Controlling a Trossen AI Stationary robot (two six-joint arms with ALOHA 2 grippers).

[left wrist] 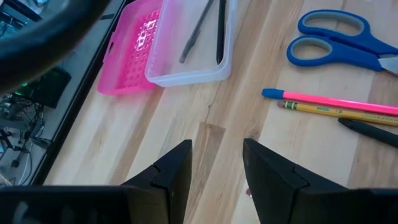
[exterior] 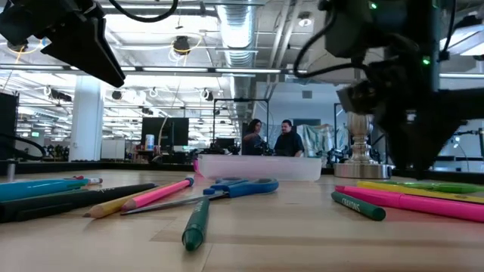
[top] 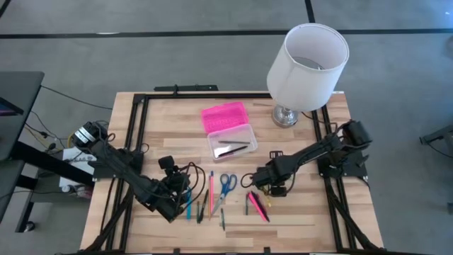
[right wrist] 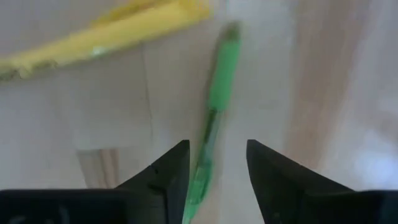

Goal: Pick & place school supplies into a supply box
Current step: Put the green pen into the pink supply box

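Note:
The supply box, a clear tray with its pink lid folded open behind it, sits mid-table with two dark pens in it. Blue-handled scissors lie in front of it. Left of them lie several pens and pencils. My right gripper points down, open. A green pen lies flat on the table in the gap between its fingers. A yellow pen lies beyond. My left gripper hangs open above bare wood, left of the pencils, holding nothing.
A white lampshade on a metal lamp base stands at the far right of the table. A pink pen lies by the right gripper. A dark frame runs along the table's edges.

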